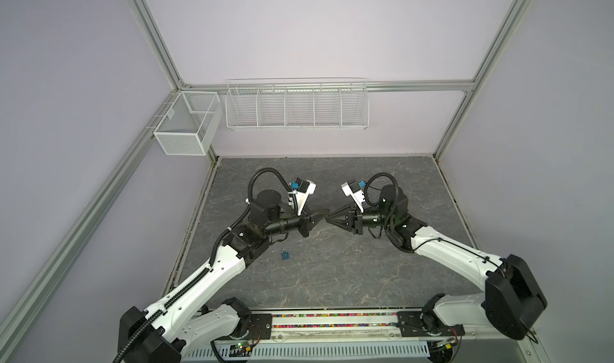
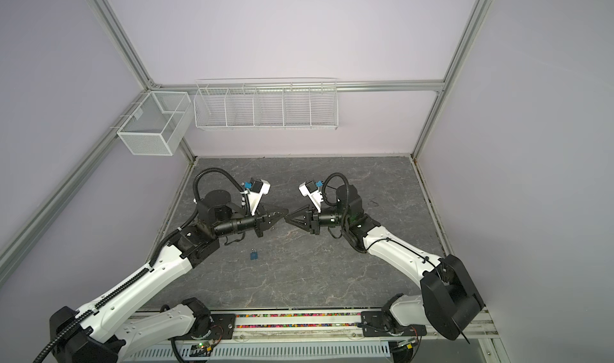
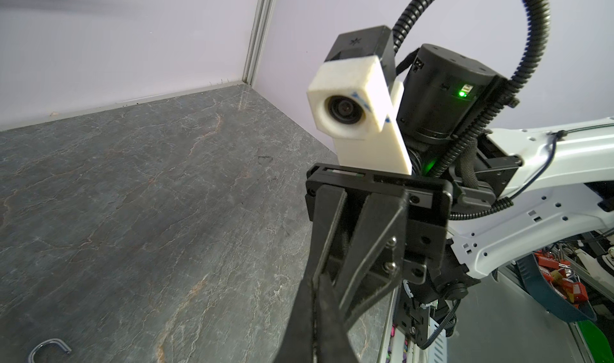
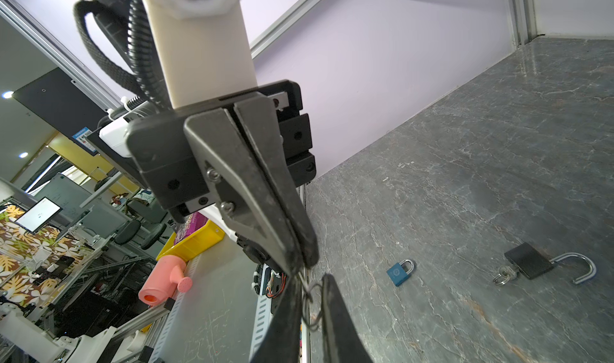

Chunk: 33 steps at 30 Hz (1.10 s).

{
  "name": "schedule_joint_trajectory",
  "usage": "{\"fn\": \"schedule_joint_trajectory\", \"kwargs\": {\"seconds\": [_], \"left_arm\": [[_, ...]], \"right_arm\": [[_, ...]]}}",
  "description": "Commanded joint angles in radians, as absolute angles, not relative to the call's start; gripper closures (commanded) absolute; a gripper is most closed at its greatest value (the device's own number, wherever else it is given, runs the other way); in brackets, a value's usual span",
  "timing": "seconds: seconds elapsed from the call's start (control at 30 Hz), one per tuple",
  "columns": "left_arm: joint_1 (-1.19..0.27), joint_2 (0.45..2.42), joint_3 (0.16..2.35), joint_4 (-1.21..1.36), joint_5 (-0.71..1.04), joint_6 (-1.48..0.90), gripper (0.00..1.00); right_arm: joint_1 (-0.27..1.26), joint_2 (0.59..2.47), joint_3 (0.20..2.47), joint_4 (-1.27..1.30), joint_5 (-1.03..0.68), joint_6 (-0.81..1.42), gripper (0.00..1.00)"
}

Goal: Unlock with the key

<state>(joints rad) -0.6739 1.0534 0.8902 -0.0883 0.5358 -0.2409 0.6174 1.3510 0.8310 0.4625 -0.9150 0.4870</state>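
Observation:
A small blue padlock (image 1: 285, 254) (image 2: 254, 253) (image 4: 400, 272) lies on the grey table with its shackle closed, nearer than the left gripper. Both grippers meet tip to tip above the table's middle. My left gripper (image 1: 326, 212) (image 2: 286, 210) (image 4: 300, 261) (image 3: 316, 280) is shut on a thin silver key (image 4: 301, 278), and a wire ring hangs from the key. My right gripper (image 1: 329, 217) (image 2: 288, 216) (image 4: 312, 281) stands narrowly open, its fingers either side of that ring. A black padlock (image 4: 528, 263) lies nearby with its shackle open; the top views hide it.
A white wire rack (image 1: 296, 105) hangs on the back wall and a mesh basket (image 1: 186, 125) on the left wall. The black padlock carries a key ring (image 4: 503, 275). A silver shackle (image 3: 50, 346) shows at the edge of the left wrist view. A cable rail (image 1: 332, 321) runs along the table's front.

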Motion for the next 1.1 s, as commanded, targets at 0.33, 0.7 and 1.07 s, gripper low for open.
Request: {"fn": "schedule_joint_trajectory", "kwargs": {"seconds": [0.33,0.7,1.07], "left_arm": [[-0.669,1.056,0.923,-0.071,0.543,-0.219,1.0],[-0.669,1.07,0.934,-0.055,0.55,-0.221,1.0],[-0.669,1.075,0.94,-0.08,0.539,-0.198,1.0]], "right_arm": [[0.614,1.351,0.822,0.522,-0.961,0.503,0.85],[0.616,1.359,0.819,0.545,-0.972,0.511,0.88],[0.617,1.371,0.817,0.569,-0.979,0.523,0.93]]}}
